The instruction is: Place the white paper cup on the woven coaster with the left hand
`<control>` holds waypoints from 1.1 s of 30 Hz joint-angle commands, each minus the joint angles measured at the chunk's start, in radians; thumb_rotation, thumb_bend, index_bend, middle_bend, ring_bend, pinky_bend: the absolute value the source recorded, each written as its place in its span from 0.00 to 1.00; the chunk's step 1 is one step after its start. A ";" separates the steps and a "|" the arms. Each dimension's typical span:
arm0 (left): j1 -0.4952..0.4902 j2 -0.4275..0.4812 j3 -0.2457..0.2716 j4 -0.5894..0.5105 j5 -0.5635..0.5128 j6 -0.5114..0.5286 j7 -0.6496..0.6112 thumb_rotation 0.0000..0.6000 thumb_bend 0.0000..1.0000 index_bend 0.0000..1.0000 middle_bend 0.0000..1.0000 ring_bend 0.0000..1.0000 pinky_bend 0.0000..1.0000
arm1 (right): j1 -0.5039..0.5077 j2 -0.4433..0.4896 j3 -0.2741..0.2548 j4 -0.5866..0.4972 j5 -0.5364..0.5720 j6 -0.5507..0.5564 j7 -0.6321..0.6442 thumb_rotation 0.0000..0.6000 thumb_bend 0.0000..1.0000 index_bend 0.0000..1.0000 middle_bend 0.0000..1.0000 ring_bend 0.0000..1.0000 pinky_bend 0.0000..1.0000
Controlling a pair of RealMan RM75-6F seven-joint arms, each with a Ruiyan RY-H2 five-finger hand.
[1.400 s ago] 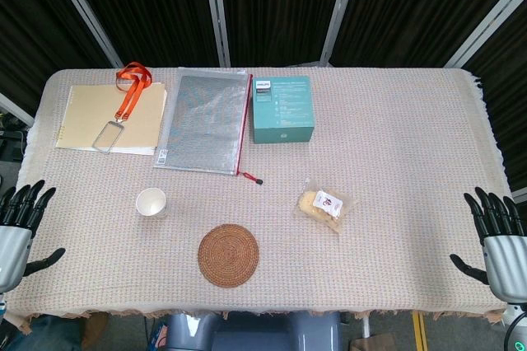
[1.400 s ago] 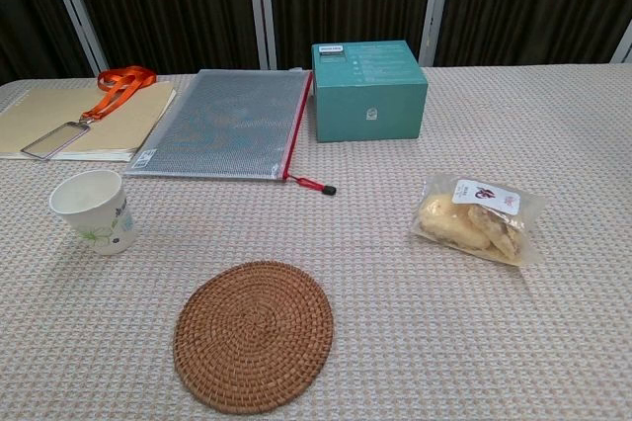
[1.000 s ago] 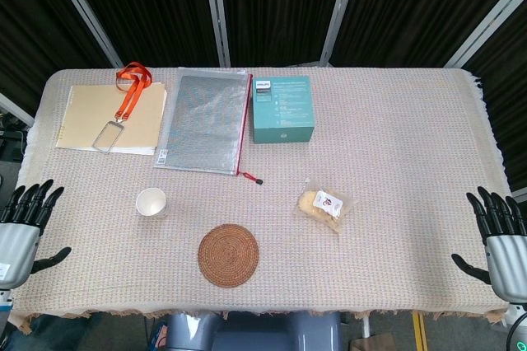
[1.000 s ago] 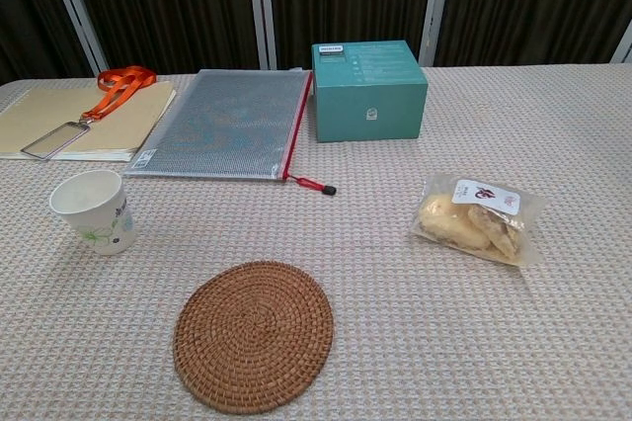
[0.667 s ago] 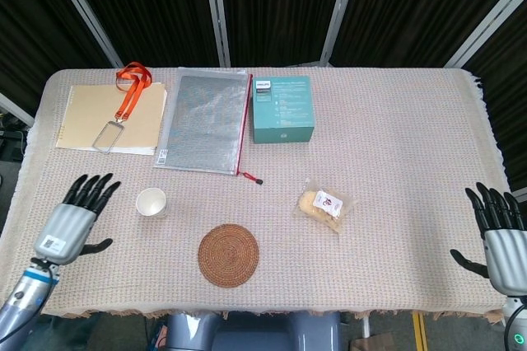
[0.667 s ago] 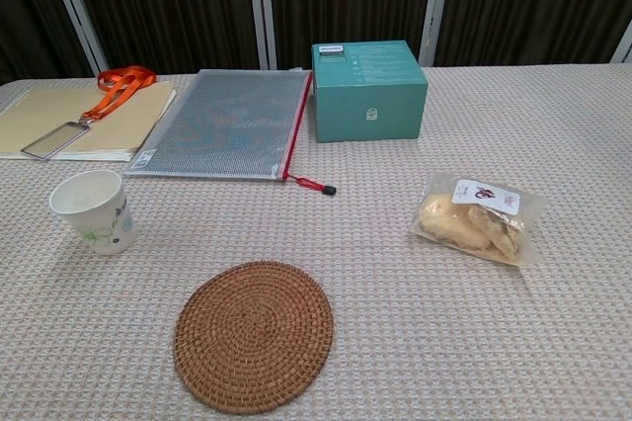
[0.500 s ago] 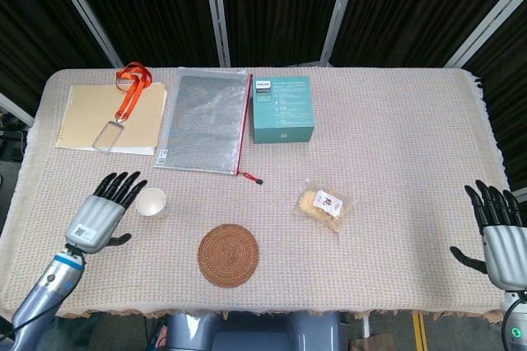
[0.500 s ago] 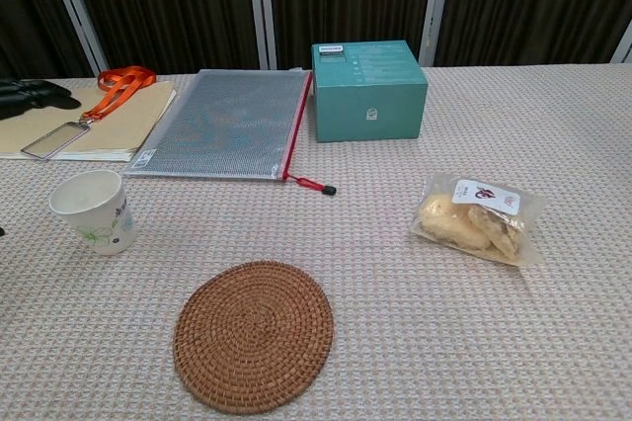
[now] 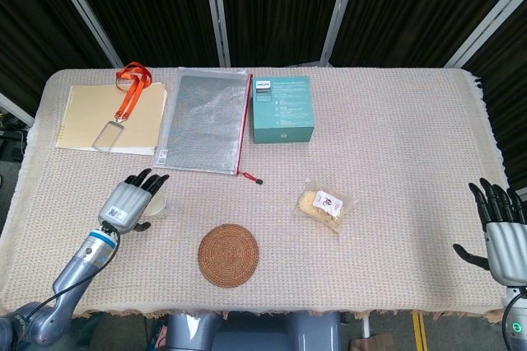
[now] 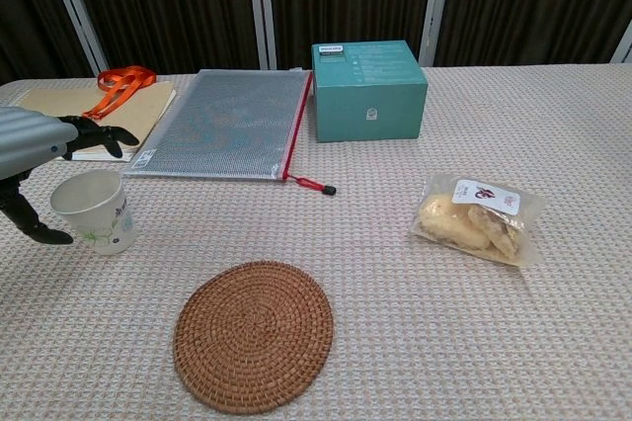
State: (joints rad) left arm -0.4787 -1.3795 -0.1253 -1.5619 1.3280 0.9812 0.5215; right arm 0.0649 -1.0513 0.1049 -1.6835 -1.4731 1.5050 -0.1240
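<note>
The white paper cup (image 10: 97, 210) stands upright on the tablecloth at the left, with a green leaf print on its side. My left hand (image 10: 35, 149) is right beside it on its left, fingers (image 10: 97, 133) spread and reaching past the far side of the rim, thumb low at the near left; it holds nothing. From the head view the left hand (image 9: 125, 203) covers part of the cup (image 9: 159, 203). The round woven coaster (image 9: 228, 255) lies bare, to the right of the cup and nearer the front edge. My right hand (image 9: 502, 236) hovers open at the table's far right edge.
A teal box (image 9: 282, 109) stands at the back centre, with a mesh zip pouch (image 9: 204, 123) to its left. A tan folder (image 9: 90, 120) with an orange lanyard (image 9: 129, 91) lies at the back left. A bagged snack (image 9: 324, 205) lies right of the coaster.
My left hand has moved from the table's left edge rightward and forward up to the cup. The cup and the coaster have not moved, and the right hand has barely shifted.
</note>
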 commanded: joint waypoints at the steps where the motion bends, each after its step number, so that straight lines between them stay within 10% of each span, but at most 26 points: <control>1: -0.012 -0.023 0.001 0.026 -0.017 0.004 0.011 1.00 0.00 0.16 0.25 0.16 0.32 | 0.000 0.001 0.000 0.000 0.001 0.000 0.001 1.00 0.00 0.00 0.00 0.00 0.00; 11: -0.033 -0.050 -0.002 0.059 -0.054 0.006 -0.025 1.00 0.04 0.35 0.51 0.36 0.44 | 0.003 0.001 0.005 0.007 0.017 -0.005 0.007 1.00 0.00 0.00 0.00 0.00 0.00; 24: -0.040 0.042 -0.020 -0.133 0.044 0.094 -0.133 1.00 0.03 0.36 0.50 0.35 0.44 | 0.004 0.004 0.006 0.003 0.020 -0.004 0.014 1.00 0.00 0.00 0.00 0.00 0.00; 33: -0.106 0.027 -0.004 -0.296 -0.054 -0.040 -0.139 1.00 0.03 0.36 0.50 0.35 0.44 | 0.005 0.008 0.007 0.003 0.027 -0.007 0.020 1.00 0.00 0.00 0.00 0.00 0.00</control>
State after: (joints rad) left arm -0.5606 -1.3356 -0.1357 -1.8344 1.3037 0.9743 0.3740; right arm 0.0699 -1.0430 0.1121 -1.6805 -1.4467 1.4981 -0.1039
